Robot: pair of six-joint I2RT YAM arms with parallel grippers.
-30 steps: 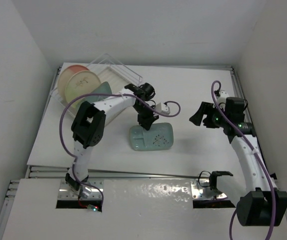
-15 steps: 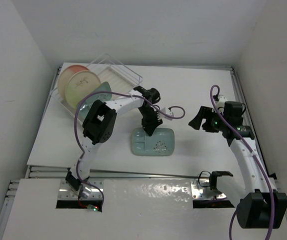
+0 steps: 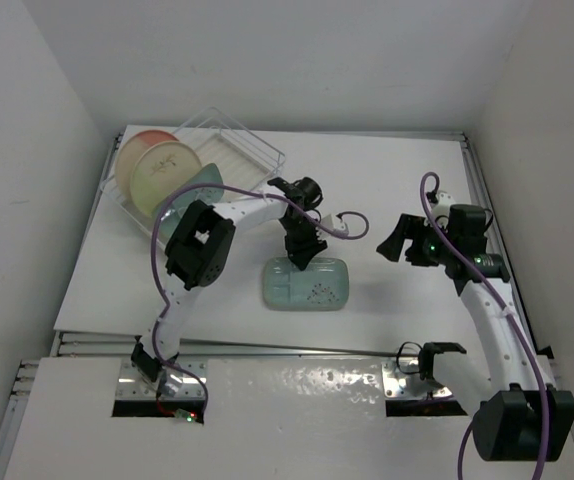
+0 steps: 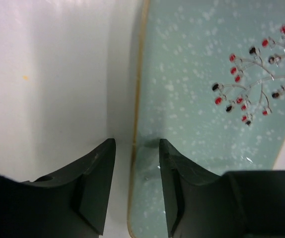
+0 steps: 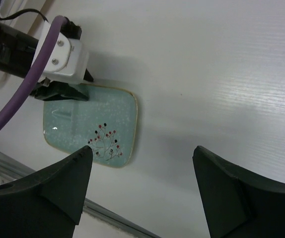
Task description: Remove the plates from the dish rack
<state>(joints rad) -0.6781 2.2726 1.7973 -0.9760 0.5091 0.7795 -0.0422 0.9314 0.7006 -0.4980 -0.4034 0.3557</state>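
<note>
A pale teal plate [image 3: 307, 284] lies flat on the table in the top view, its sprig mark facing up [image 4: 254, 84]. My left gripper [image 3: 300, 258] stands over its far rim. In the left wrist view the left gripper [image 4: 136, 141] is open, one finger on each side of the rim, with a gap on both sides. The clear dish rack [image 3: 257, 150] at the back left holds two round cream-and-pink plates [image 3: 162, 165] on edge and another teal plate [image 3: 199, 180]. My right gripper [image 3: 395, 240] hovers to the right of the flat teal plate [image 5: 90, 129]. In its own view the right gripper [image 5: 141, 148] is open and holds nothing.
The left arm's purple cable [image 3: 347, 225] loops above the flat plate. White walls close in on the left, back and right. A metal rail [image 3: 287, 348] marks the table's near edge.
The left gripper has set the teal plate down flat, a little nearer and to the right, and its jaws have parted off the rim. The right gripper has widened slightly.
</note>
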